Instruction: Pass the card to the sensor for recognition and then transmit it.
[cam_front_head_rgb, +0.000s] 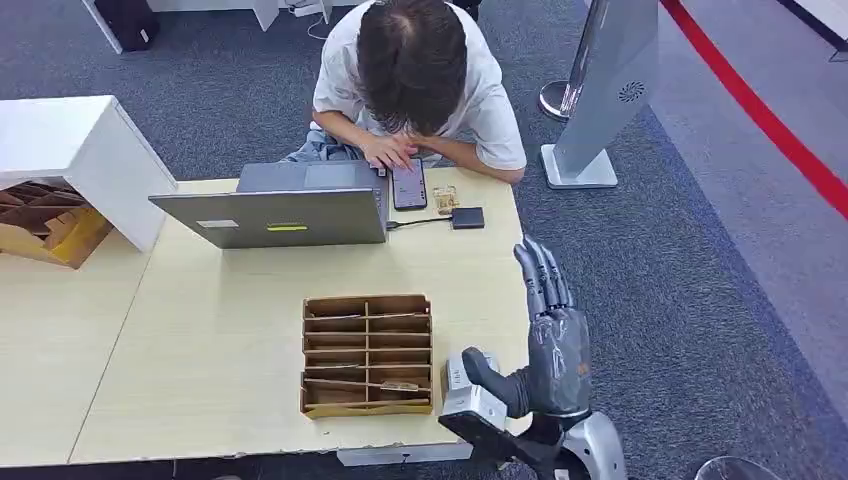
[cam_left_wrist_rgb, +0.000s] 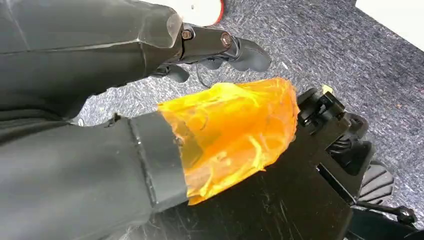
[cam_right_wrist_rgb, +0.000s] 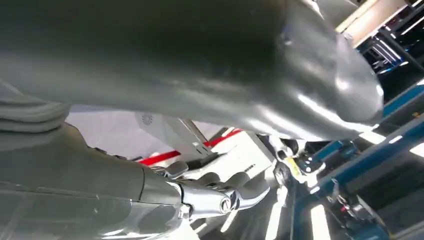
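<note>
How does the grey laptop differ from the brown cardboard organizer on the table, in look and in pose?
The grey laptop is smooth metal, while the brown cardboard organizer is split into many slots. The laptop stands open with its lid raised towards the camera; the organizer lies flat. The laptop is at the table's far edge by the person; the organizer is near the front edge. Both rest on the same pale wooden table.

One table (cam_front_head_rgb: 230, 390) carries one laptop (cam_front_head_rgb: 275, 205), one phone (cam_front_head_rgb: 408, 185), one small black box (cam_front_head_rgb: 467, 217) and one brown divided tray (cam_front_head_rgb: 367, 355). One person (cam_front_head_rgb: 410, 70) sits behind it. One robot hand (cam_front_head_rgb: 550, 340) is raised at the table's edge. One grey stand (cam_front_head_rgb: 605, 90) is on the carpet.
</note>
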